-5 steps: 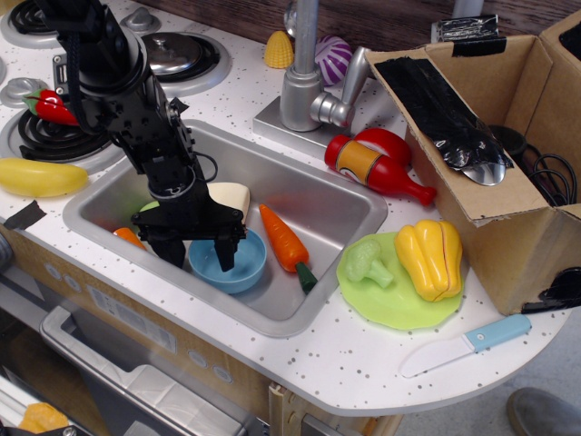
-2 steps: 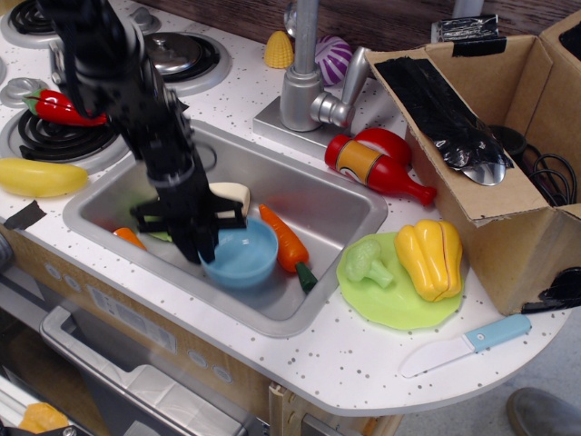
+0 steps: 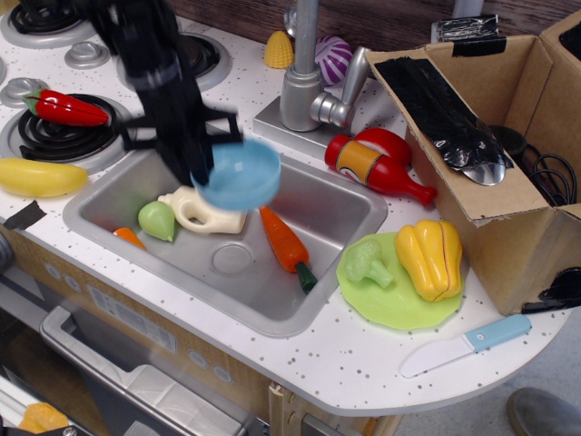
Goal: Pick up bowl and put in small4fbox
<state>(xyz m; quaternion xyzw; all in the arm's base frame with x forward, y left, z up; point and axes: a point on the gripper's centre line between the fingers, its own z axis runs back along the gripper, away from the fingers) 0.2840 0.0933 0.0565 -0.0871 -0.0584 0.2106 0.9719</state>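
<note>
A: Item, bowl [image 3: 239,174]: light blue, tilted, held above the sink [image 3: 336,204] near the counter's middle. Gripper [image 3: 201,162]: clamped on its left rim.

B: Destination?

A: The small4fbox [image 3: 490,154], right edge, well apart.

B: Risk?

A: Judged: a one-sided rim hold may let it slip; the faucet [image 3: 304,73] stands along the path.

B: Change?

A: A second ago it sat on the sink floor; now lifted.

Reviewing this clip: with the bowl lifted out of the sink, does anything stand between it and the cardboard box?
Yes. The bowl, held in the gripper, has the faucet and the ketchup bottle between it and the box, whose black-taped flap leans toward the sink. Carried higher, it would likely clear them.
</note>
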